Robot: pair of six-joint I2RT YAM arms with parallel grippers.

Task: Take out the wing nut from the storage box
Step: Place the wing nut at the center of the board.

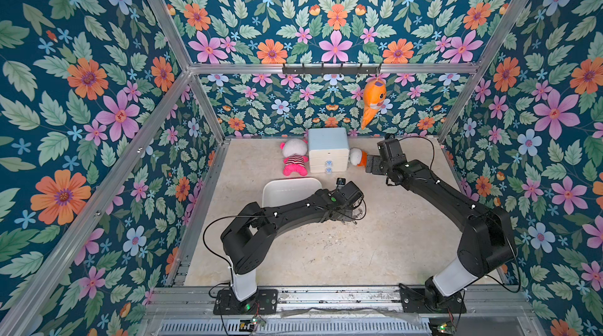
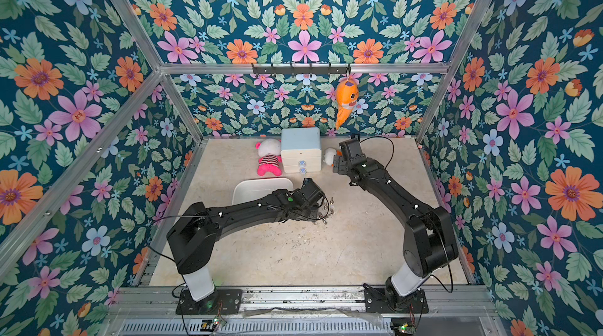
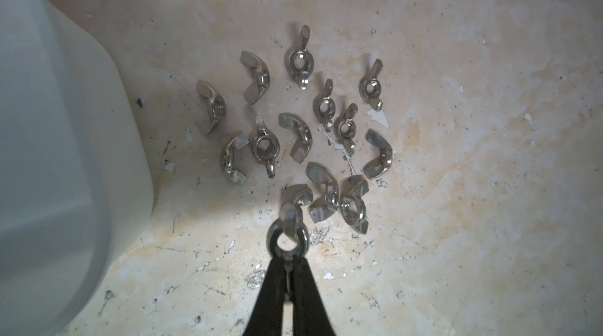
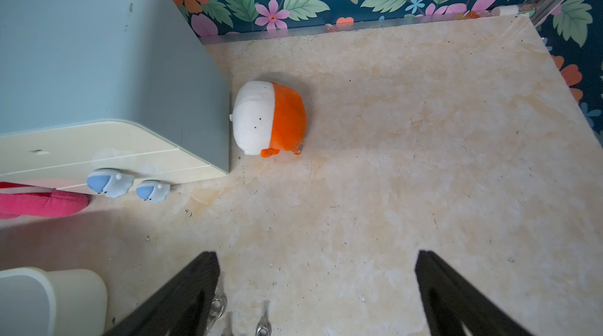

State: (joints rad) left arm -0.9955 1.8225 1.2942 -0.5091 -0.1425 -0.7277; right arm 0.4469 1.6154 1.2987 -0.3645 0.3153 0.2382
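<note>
Left gripper (image 3: 287,257) clamped on small silver metal wing nut (image 3: 287,236).
Possibly lifted; loose nuts (image 3: 264,146) lie beside shallow white plastic storage box (image 3: 49,154); right gripper (image 4: 318,288) apart.

storage box (image 2: 257,187): partly under left arm (image 2: 254,212) | wing nuts (image 2: 330,210): on table (image 2: 326,252), near box

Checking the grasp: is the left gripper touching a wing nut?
Touching. Left wrist view: the left gripper pinches the wing nut by one wing.
</note>
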